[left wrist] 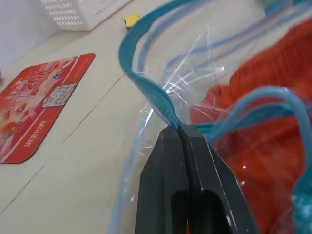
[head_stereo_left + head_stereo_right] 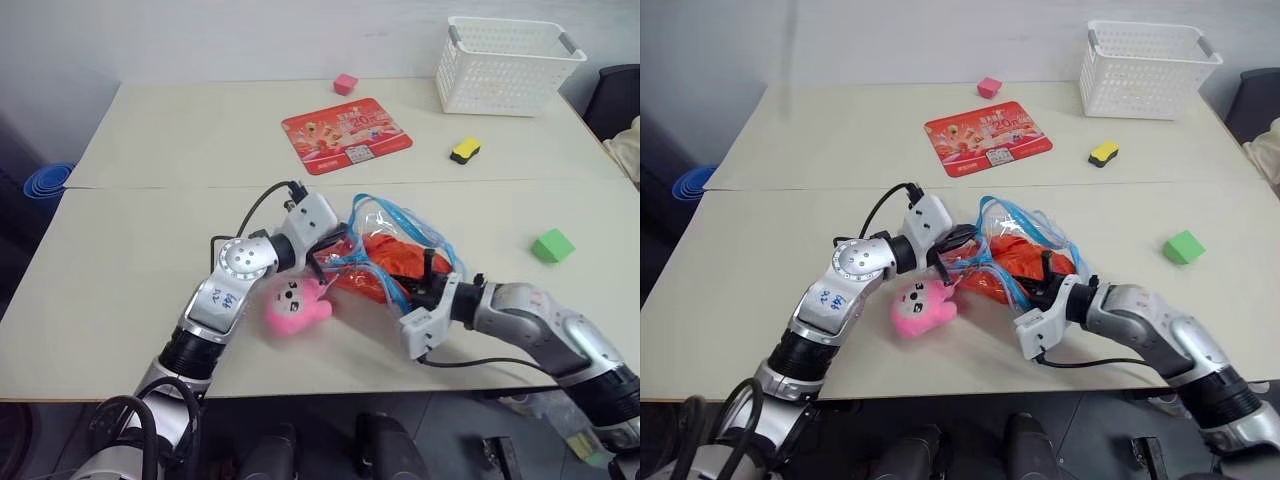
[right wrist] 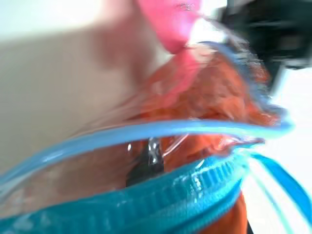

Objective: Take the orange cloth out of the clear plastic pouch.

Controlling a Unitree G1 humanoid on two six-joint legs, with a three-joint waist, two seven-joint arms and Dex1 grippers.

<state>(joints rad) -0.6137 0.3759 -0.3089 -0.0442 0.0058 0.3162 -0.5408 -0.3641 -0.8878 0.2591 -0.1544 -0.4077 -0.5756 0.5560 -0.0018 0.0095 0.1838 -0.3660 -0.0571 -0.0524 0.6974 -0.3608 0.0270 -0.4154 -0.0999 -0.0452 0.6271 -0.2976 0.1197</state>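
Observation:
The clear plastic pouch (image 2: 400, 225) with light-blue zipper trim lies on the table's near middle, and its pink plush charm (image 2: 293, 305) rests at its left. The orange cloth (image 2: 385, 262) is bunched inside it. My left gripper (image 2: 322, 258) is at the pouch's left end. In the left wrist view it is shut on the blue trim (image 1: 146, 83), with the plastic lifted there. My right gripper (image 2: 428, 275) reaches in from the pouch's right end. In the right wrist view one of its black fingers (image 3: 146, 163) shows through the plastic amid orange fabric, shut on it.
A flat red printed mat (image 2: 346, 134) lies behind the pouch. A white lattice basket (image 2: 505, 65) stands at the back right. A pink cube (image 2: 345, 84), a yellow-and-black block (image 2: 465, 150) and a green block (image 2: 552, 245) are scattered on the table.

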